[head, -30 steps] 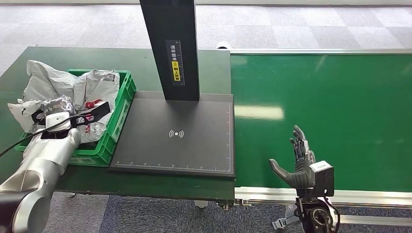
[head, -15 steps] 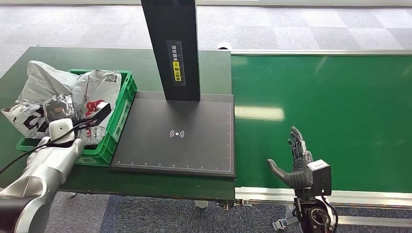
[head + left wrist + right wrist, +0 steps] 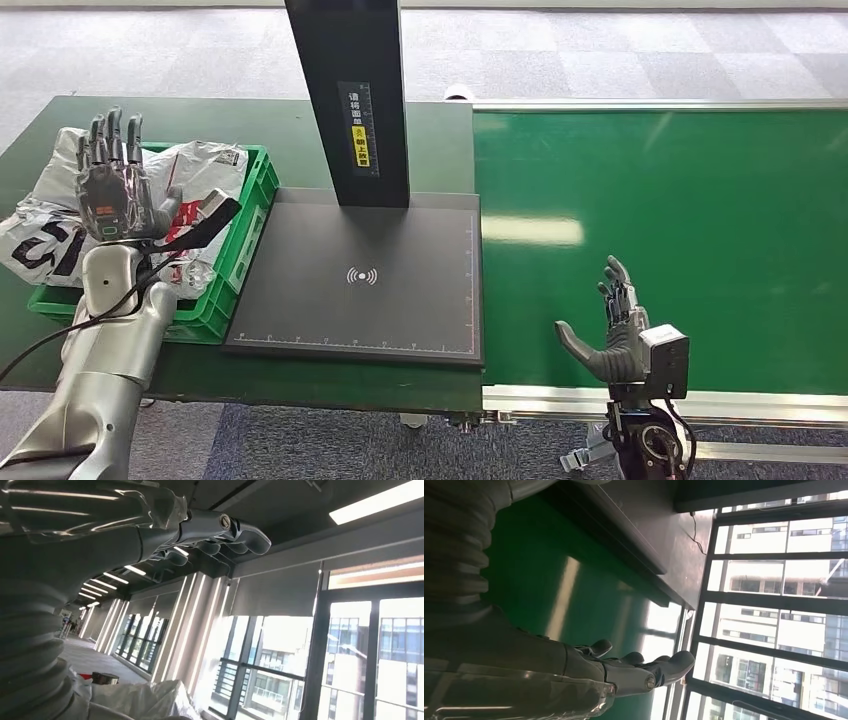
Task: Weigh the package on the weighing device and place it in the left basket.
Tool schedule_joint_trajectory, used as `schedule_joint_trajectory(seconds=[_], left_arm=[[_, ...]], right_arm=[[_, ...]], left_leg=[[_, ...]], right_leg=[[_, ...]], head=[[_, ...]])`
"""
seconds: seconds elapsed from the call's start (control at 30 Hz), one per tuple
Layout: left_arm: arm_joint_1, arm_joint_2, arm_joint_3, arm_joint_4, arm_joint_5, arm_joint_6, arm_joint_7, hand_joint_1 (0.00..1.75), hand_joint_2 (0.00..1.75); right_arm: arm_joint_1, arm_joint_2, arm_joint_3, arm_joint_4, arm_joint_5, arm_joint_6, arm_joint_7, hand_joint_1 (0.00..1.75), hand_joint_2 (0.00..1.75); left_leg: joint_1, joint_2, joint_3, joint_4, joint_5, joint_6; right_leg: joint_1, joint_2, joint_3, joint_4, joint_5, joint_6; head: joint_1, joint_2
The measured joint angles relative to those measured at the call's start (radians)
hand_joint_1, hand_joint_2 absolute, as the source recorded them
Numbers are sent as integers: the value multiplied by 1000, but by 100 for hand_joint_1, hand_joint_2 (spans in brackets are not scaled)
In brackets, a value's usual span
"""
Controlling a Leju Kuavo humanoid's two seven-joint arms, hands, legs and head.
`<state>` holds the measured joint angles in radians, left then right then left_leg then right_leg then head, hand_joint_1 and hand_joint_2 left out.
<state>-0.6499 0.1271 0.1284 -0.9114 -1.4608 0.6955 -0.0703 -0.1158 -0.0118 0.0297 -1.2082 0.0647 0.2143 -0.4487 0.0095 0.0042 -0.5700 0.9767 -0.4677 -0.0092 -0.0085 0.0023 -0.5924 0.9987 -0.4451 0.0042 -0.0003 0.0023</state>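
Head view: right hand (image 3: 612, 335) hovers open and empty over the near green belt (image 3: 680, 230). Left hand (image 3: 118, 190), fingers spread and empty, is raised above packages (image 3: 200, 170) in the left basket (image 3: 245, 250), beside the scale (image 3: 365, 280).

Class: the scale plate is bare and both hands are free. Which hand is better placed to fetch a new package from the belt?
Probably the right hand: it hovers open over the green conveyor belt, though no package shows there yet. The left hand is raised over the basket.
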Motion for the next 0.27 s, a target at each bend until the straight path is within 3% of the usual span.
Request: schedule_joint_trajectory(seconds=[0.07,0.13,0.2,0.27], left_arm=[[17,-32,49,-72,40,0,-96,0,175],[23,-80,120,-123,136,0,-270,0,175],[24,-133,196,-140,303,-2,-460,0,175],[27,-164,228,-135,461,-13,-555,0,175]], right_arm=[[-1,-2,0,0,-4,-4,-3,0,175],[-3,-4,1,1,-8,-8,-10,0,175],[-4,-7,4,2,-16,-11,-21,0,175],[-5,-8,6,3,-24,-17,-30,0,175]], left_leg=[[0,0,0,0,0,0],[0,-1,0,0,0,0],[0,-2,0,0,0,0],[0,-2,0,0,0,0]], right_leg=[[0,0,0,0,0,0],[0,-1,0,0,0,0],[0,-1,0,0,0,0],[0,-1,0,0,0,0]], head=[[0,0],[0,0],[0,0],[0,0]])
